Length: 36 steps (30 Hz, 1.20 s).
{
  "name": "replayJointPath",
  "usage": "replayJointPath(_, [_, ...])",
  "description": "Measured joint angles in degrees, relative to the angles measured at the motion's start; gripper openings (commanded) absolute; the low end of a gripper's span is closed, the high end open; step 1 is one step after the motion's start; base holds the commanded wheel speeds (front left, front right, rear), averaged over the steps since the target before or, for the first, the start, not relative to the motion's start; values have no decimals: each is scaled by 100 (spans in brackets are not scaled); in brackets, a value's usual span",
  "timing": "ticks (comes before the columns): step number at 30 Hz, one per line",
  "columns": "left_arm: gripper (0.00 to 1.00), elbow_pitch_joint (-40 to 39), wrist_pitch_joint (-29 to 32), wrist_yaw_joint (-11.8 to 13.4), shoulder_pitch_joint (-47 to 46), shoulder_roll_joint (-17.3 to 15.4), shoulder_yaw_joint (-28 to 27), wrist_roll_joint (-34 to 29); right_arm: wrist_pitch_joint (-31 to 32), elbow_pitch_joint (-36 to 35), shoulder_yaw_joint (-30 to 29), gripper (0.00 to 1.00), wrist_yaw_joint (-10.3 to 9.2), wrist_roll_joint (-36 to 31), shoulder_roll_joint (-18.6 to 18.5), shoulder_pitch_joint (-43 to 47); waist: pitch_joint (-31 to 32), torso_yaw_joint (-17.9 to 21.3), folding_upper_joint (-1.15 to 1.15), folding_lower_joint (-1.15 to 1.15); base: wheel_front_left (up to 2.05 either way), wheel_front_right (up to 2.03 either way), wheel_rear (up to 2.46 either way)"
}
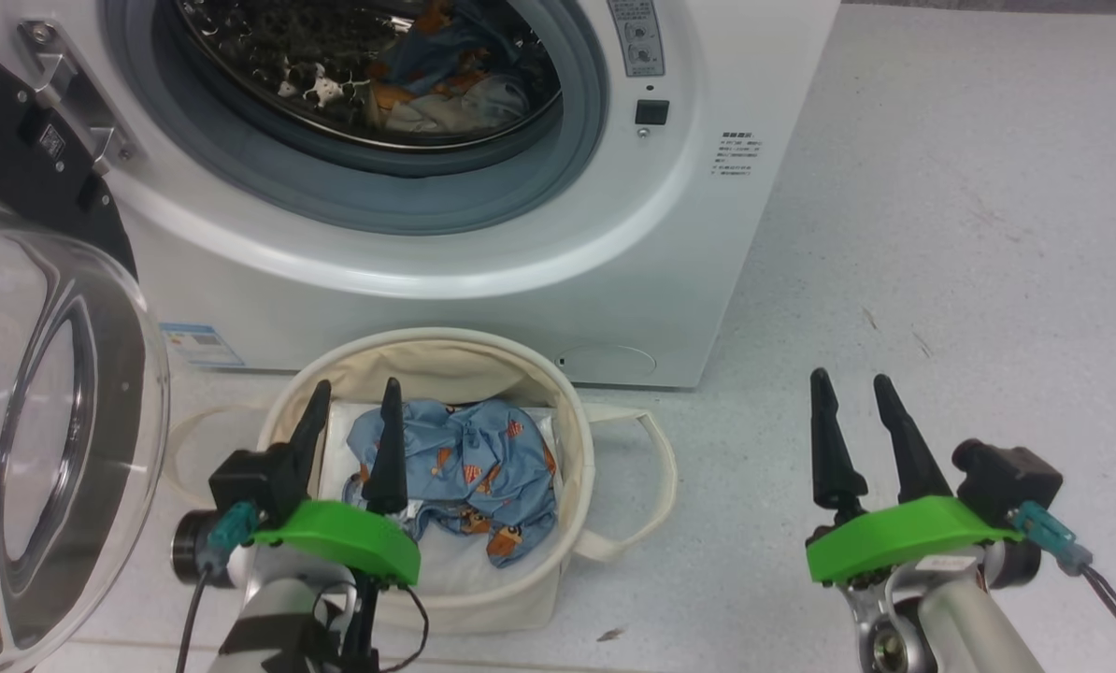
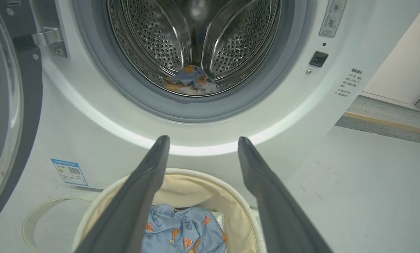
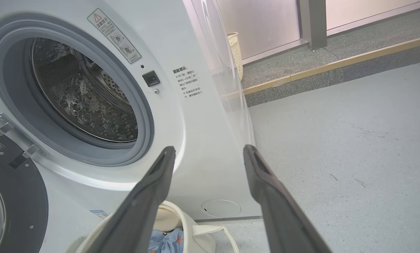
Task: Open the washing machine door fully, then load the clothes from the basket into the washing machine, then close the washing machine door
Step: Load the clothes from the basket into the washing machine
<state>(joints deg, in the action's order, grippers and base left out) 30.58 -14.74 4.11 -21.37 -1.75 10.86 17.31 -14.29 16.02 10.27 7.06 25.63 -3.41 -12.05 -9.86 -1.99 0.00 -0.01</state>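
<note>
While left gripper (image 1: 356, 383) and right gripper (image 1: 850, 376) gape empty, door (image 1: 53, 421) wide open, blue orange-spotted garment (image 1: 465, 467) crumpled in basket (image 1: 581, 449), clothes (image 1: 446, 89) in drum (image 1: 240, 37)

Both arms sit low and forward, well apart. The left gripper (image 1: 355, 388) and right gripper (image 1: 851, 379) each point their 2 dark fingers ahead, jaws spread wide above green mounts.
</note>
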Motion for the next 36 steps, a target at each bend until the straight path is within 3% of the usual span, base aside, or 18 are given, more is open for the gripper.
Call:
replayJointPath(11, [100,-455,0,-10,148,-5,26,-210,0,93,-4,100,0,-47,2,93,-86,40,0,0,0,0,0])
replayJointPath(23, [100,-475,0,99,146,-5,-8,-249,0,109,26,100,0,-1213,3,69,-246,82,0,0,0,0,0])
replayJointPath(36, [100,-199,0,144,64,-5,-2,-255,0,77,-16,100,0,-979,3,44,-483,116,0,0,0,0,0])
